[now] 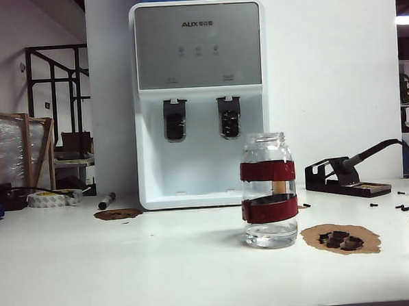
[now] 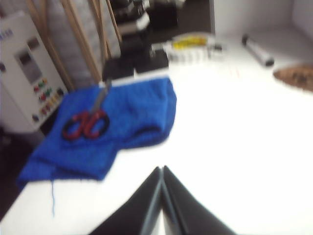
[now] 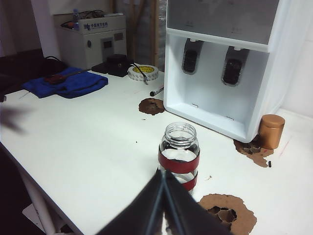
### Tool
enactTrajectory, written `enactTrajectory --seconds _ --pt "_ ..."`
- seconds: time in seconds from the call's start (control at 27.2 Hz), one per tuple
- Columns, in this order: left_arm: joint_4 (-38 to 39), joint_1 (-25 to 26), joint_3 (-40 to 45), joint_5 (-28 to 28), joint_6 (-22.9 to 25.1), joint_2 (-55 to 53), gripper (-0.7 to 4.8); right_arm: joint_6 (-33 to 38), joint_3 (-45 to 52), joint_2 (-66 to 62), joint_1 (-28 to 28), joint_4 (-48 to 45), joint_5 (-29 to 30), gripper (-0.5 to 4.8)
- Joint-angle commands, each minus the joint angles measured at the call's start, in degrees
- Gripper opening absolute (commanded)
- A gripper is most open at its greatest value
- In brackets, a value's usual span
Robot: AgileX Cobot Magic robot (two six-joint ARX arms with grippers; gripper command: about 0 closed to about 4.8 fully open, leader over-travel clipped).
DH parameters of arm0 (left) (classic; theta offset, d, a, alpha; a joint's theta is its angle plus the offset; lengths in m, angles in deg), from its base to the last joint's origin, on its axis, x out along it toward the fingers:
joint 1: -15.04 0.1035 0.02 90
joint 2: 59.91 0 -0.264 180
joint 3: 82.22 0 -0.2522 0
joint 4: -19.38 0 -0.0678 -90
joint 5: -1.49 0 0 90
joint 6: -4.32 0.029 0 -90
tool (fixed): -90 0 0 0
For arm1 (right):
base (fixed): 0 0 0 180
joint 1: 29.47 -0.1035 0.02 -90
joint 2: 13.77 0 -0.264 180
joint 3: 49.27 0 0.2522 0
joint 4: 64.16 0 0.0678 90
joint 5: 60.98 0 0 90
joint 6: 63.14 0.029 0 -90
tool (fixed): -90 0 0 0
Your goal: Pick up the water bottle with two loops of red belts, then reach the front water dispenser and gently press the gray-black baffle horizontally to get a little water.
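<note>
The water bottle (image 1: pixel 268 191), a clear glass jar with two dark-red bands, stands upright and open-mouthed on the white table, in front of the water dispenser (image 1: pixel 198 50) and to the right. The gray-black baffle (image 1: pixel 229 117) is the right-hand paddle under its tap. In the right wrist view my right gripper (image 3: pixel 163 171) is shut and empty, its tips well short of and higher than the water bottle (image 3: pixel 179 164), with the water dispenser (image 3: pixel 220 19) and baffle (image 3: pixel 232 71) beyond. My left gripper (image 2: pixel 162 167) is shut and empty over bare table. Neither gripper shows in the exterior view.
A blue cloth (image 2: pixel 112 122) with red scissors (image 2: pixel 85 125) lies at the table's left end. A tape roll (image 1: pixel 52 198) and marker (image 1: pixel 107 200) lie left of the dispenser. A copper cylinder (image 3: pixel 271 131), brown patches (image 1: pixel 341 238) and a soldering stand (image 1: pixel 346 176) are on the right.
</note>
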Motion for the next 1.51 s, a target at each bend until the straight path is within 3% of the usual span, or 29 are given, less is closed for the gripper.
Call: enactTrajectory --seconds 0.04,0.22,0.66,1.51 --pt "3.3 0.1 0.1 -3.0 0.1 3.3 -0.01 -0.1 -0.3 0.1 0.0 -0.5 0.2 -0.01" --pt "8.1 0.1 0.1 -7.0 0.2 11.1 0.00 -0.1 -0.3 1.5 0.0 -0.2 0.2 -0.01" --pt "19.7 0.1 0.1 -7.2 0.2 29.0 -0.01 -0.1 -0.3 1.5 0.0 1.6 0.2 -0.01" --pt "20.4 0.1 0.1 -7.2 0.2 29.6 -0.01 -0.3 2.6 1.5 0.0 7.3 0.2 -0.01"
